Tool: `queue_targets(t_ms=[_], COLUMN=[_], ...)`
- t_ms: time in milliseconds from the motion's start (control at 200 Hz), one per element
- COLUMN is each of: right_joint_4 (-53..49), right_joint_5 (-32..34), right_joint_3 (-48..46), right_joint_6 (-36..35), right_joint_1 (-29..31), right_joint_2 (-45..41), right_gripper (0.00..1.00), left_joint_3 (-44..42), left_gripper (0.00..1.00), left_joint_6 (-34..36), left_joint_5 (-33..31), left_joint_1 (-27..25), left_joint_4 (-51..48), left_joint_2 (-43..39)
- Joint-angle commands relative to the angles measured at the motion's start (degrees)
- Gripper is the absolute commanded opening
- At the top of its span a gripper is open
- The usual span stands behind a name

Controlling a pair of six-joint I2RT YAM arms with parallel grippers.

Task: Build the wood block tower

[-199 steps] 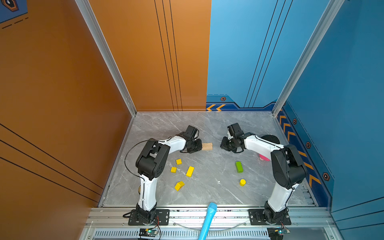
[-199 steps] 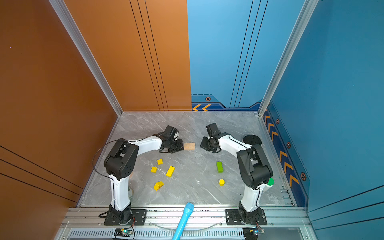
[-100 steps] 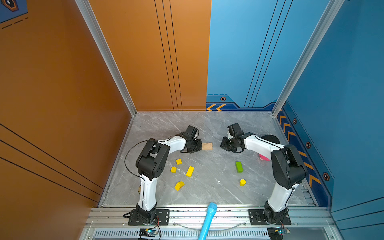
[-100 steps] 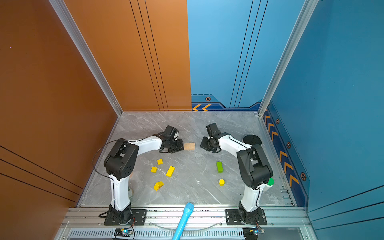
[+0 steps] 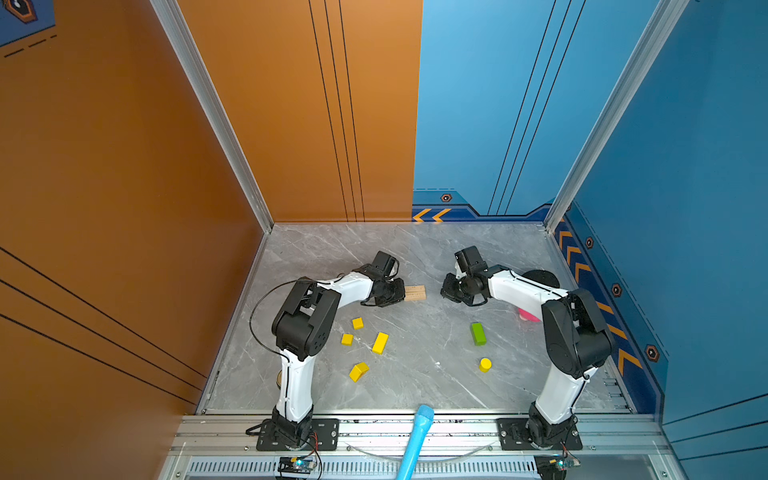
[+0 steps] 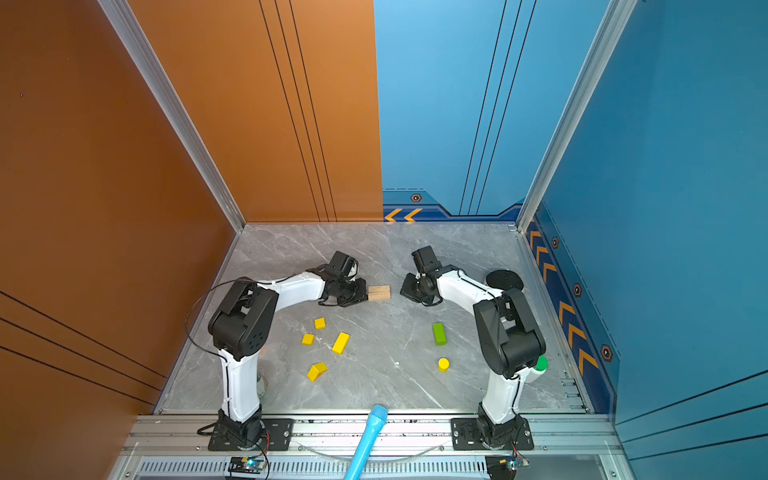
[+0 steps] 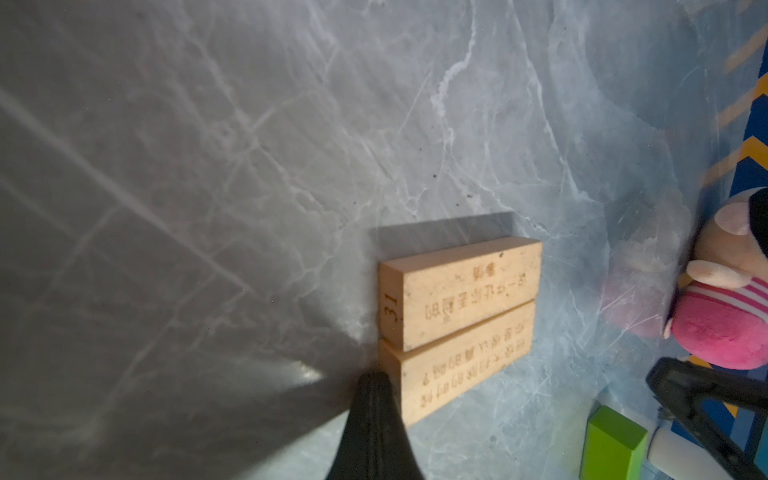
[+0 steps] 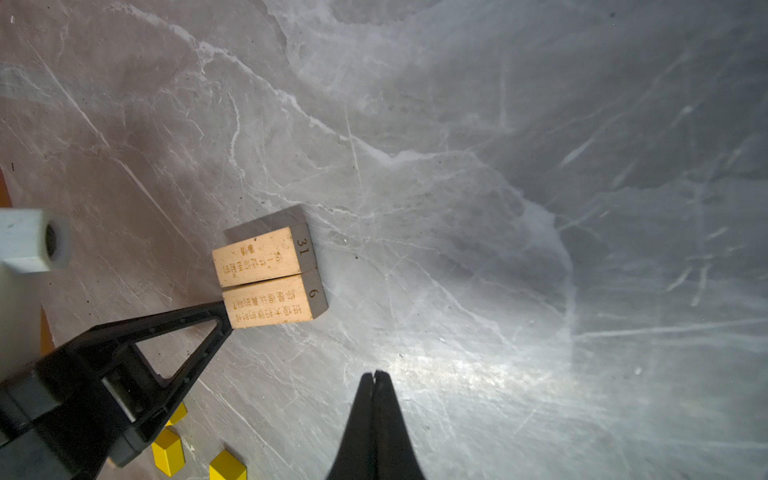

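Observation:
Two tan wood planks (image 5: 414,292) (image 6: 379,292) lie flat and side by side on the grey marble floor; nothing rests on them, so no tower stands. My left gripper (image 5: 401,291) (image 7: 372,376) is shut, and its tip touches the end of the nearer plank (image 7: 461,365). My right gripper (image 5: 445,291) (image 8: 376,374) is shut and empty over bare floor, just off the planks' other end (image 8: 270,307). The green bar (image 5: 478,333) and yellow cylinder (image 5: 485,364) lie on the right. Two yellow cubes (image 5: 357,323), a yellow bar (image 5: 380,343) and the roof-shaped piece (image 5: 358,371) lie on the left.
A pink plush toy (image 7: 723,307) with a black-topped head sits by the right arm. A white bottle with a green cap (image 6: 540,365) stands behind that arm's shoulder. A blue tube (image 5: 415,440) crosses the front rail. Orange and blue walls enclose the floor.

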Motion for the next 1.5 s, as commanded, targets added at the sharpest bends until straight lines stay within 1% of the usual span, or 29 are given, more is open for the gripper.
queue_targets(t_ms=[0, 270, 405, 536, 606, 696, 871, 1116, 1261, 1266, 1296, 1497], right_joint_4=[0.5, 0.4, 1.0, 3.0, 4.2, 5.7, 9.0, 12.0, 12.8, 12.8, 12.9, 12.6], right_joint_5=[-0.6, -0.7, -0.5, -0.3, 1.2, 4.9, 9.1, 12.7, 14.5, 14.6, 14.7, 15.7], right_joint_3=[-0.7, -1.0, -1.1, -1.5, -1.5, -1.1, -0.9, -0.6, 0.4, 0.4, 0.7, 2.4], right_joint_6=[0.4, 0.5, 1.1, 2.6, 2.9, 3.4, 4.7, 6.0, 6.5, 6.5, 6.6, 7.3], right_joint_1=[-0.1, 0.2, 2.0, 5.1, 7.5, 11.0, 14.7, 17.0, 17.0, 17.8, 18.8, 19.0], right_joint_2=[0.6, -0.1, -0.1, 1.0, 2.1, 3.1, 5.3, 7.8, 9.4, 9.5, 10.0, 11.9], right_gripper=[0.00, 0.00, 0.00, 0.00, 0.00, 0.00, 0.00, 0.00, 0.00, 0.00, 0.00, 0.00], left_joint_3=[0.4, 1.1, 1.5, 2.1, 2.2, 1.9, 0.5, -1.8, -3.0, -3.0, -3.2, -4.6], left_gripper=[0.00, 0.00, 0.00, 0.00, 0.00, 0.00, 0.00, 0.00, 0.00, 0.00, 0.00, 0.00], left_joint_6=[-0.2, 0.4, 0.9, 1.6, 1.8, 2.0, 2.4, 2.8, 2.9, 2.9, 3.0, 3.0], left_joint_5=[0.6, 0.2, -0.3, -0.4, -0.7, -0.7, -1.4, -1.9, -2.0, -2.0, -2.0, -1.3], left_joint_1=[0.0, 0.9, 1.0, 1.3, 1.4, 1.4, 1.7, 2.7, 3.1, 3.1, 3.2, 3.9], left_joint_4=[-1.1, -1.4, -2.0, -2.7, -2.9, -3.1, -3.2, -3.2, -3.2, -3.2, -3.2, -2.5], left_joint_2=[1.4, 1.4, 1.2, 0.9, 0.7, 0.2, -1.6, -4.2, -5.2, -5.3, -5.5, -6.2])
